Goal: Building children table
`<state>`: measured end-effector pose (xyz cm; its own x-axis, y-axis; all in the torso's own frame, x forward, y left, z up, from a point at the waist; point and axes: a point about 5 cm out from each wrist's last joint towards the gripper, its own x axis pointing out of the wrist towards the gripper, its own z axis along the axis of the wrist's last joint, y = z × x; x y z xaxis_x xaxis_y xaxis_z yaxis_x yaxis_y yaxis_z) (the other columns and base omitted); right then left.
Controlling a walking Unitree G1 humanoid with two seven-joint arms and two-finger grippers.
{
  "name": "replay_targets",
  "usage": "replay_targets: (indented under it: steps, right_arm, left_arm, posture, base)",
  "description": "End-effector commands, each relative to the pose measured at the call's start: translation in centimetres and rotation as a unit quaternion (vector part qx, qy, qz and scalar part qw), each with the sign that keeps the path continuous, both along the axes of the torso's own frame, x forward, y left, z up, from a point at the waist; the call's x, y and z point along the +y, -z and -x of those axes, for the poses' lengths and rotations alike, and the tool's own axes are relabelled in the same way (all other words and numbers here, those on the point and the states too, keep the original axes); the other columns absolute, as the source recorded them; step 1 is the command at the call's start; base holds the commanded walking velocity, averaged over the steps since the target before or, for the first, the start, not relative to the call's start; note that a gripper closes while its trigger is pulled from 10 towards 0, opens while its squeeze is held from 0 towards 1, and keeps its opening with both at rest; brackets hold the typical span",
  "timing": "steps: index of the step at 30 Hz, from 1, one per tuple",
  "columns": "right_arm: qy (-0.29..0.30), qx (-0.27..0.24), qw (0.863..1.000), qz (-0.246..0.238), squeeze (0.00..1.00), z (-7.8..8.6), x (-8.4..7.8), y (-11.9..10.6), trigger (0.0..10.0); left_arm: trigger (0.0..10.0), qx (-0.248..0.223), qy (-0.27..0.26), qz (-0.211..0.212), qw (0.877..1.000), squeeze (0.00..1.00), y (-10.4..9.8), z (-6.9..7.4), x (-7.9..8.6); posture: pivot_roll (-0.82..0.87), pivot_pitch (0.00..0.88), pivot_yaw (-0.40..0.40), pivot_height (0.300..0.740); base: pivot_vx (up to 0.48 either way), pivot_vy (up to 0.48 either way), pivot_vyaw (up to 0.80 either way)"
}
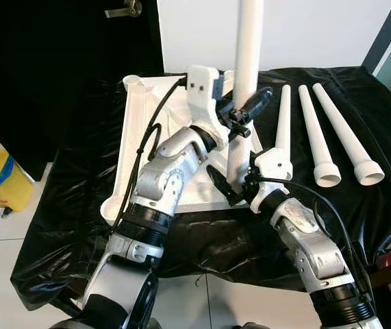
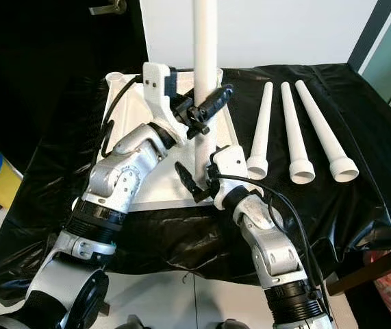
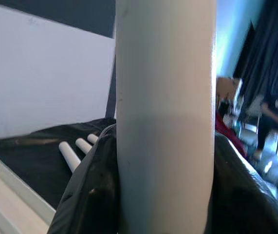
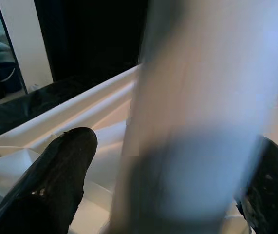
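Left eye view: I hold one tapered white plastic table leg (image 1: 248,75) upright on the white inverted tabletop (image 1: 137,130); left gripper (image 1: 240,113) fingers clamp it, right gripper (image 1: 240,184) fingers flank its base. Three white legs (image 1: 318,133) lie beyond my right fingers on the black-covered surface (image 1: 387,171), unfitted.

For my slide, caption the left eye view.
The left gripper holds a white table leg upright on the inverted tabletop.

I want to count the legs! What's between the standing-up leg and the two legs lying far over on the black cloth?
One more white leg lies there on the black cloth, between the upright leg and the two outer legs, seen in both eye views.
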<state>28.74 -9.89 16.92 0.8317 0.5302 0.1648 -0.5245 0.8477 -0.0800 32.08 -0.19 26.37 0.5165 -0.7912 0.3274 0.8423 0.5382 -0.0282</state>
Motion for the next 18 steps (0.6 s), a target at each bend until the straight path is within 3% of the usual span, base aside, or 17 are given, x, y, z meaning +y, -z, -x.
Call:
replay_targets:
  steps: [1,9,10,12,13,18]
  right_arm:
    - [0.005,0.005,1.0,0.004,0.0,-0.2,-0.1,-0.1,10.0]
    - [0.011,0.008,1.0,-0.001,0.0,-0.5,-0.2,-0.2,9.8]
    - [0.012,0.009,1.0,-0.005,0.0,-0.5,-0.1,-0.2,4.9]
    - [0.012,0.009,1.0,-0.005,0.0,-0.5,-0.1,-0.2,4.9]
    - [0.014,0.012,1.0,-0.011,0.0,-0.5,-0.1,-0.1,0.0]
    - [0.024,0.035,0.999,-0.033,0.0,-0.6,-0.2,0.1,0.0]
  left_arm:
    - [10.0,-0.029,0.044,-0.018,0.998,0.0,0.0,1.1,-1.1]
    - [10.0,-0.047,0.057,-0.025,0.997,0.0,-0.2,2.0,-1.9]
    - [10.0,-0.05,0.057,-0.026,0.997,0.0,-0.2,2.2,-2.0]
    - [10.0,-0.05,0.057,-0.026,0.997,0.0,-0.2,2.2,-2.0]
    - [10.0,-0.052,0.057,-0.027,0.997,0.0,-0.2,2.3,-2.0]
    - [10.0,-0.055,0.057,-0.027,0.996,0.0,-0.2,2.4,-2.0]
  posture:
    - [-0.07,0.0,-0.026,0.74]
    - [-0.07,0.0,-0.019,0.74]
    - [-0.08,0.0,-0.017,0.74]
    - [-0.08,0.0,-0.017,0.74]
    - [-0.07,0.0,-0.017,0.74]
    - [-0.08,0.0,-0.012,0.74]
  base:
    - [0.0,0.0,0.0]
    - [0.0,0.0,0.0]
    - [0.0,0.0,0.0]
    - [0.0,0.0,0.0]
    - [0.0,0.0,0.0]
    - [0.0,0.0,0.0]
